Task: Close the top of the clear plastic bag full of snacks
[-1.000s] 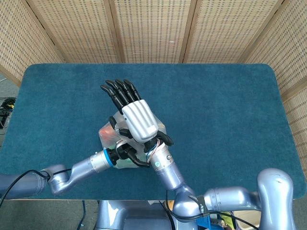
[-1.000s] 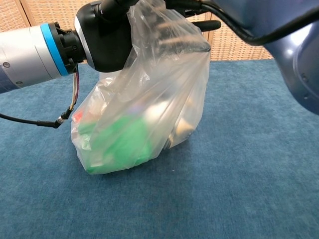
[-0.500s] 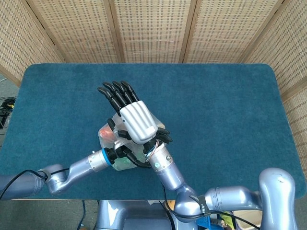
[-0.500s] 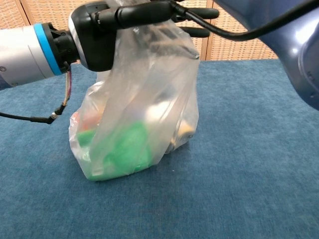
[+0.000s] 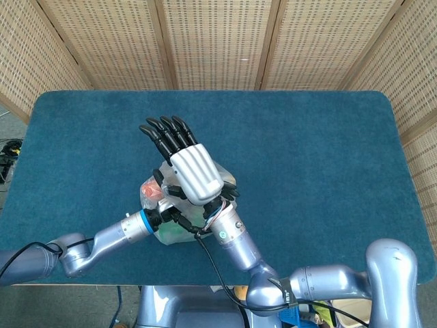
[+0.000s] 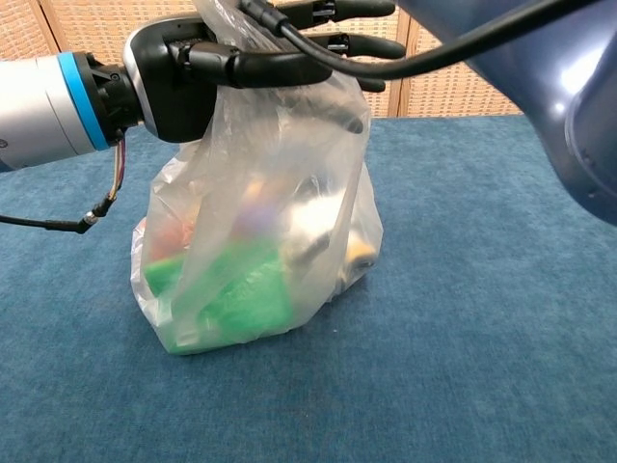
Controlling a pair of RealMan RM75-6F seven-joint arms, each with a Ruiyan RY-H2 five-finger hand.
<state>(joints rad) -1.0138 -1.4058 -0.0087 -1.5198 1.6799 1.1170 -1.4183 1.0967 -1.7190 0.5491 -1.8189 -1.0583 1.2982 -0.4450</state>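
The clear plastic bag (image 6: pixel 251 270) of snacks stands on the blue table, with green, red and silver packets showing through it. Its top is gathered upward. My left hand (image 6: pixel 183 82) grips that gathered top from the left, its dark fingers reaching across the plastic. In the head view the bag (image 5: pixel 151 191) is mostly hidden under my right hand (image 5: pixel 194 174), which hovers flat above it with fingers straight and together, holding nothing. My left hand (image 5: pixel 169 214) shows just below it.
The blue cloth table (image 5: pixel 307 150) stretches wide to the right and behind the bag. Wicker screens (image 5: pixel 218 41) wall in the back and sides. My right forearm (image 6: pixel 540 68) fills the upper right of the chest view.
The left hand and the bag's top have shifted a little left and the bag now stands more upright. The right hand has barely moved.
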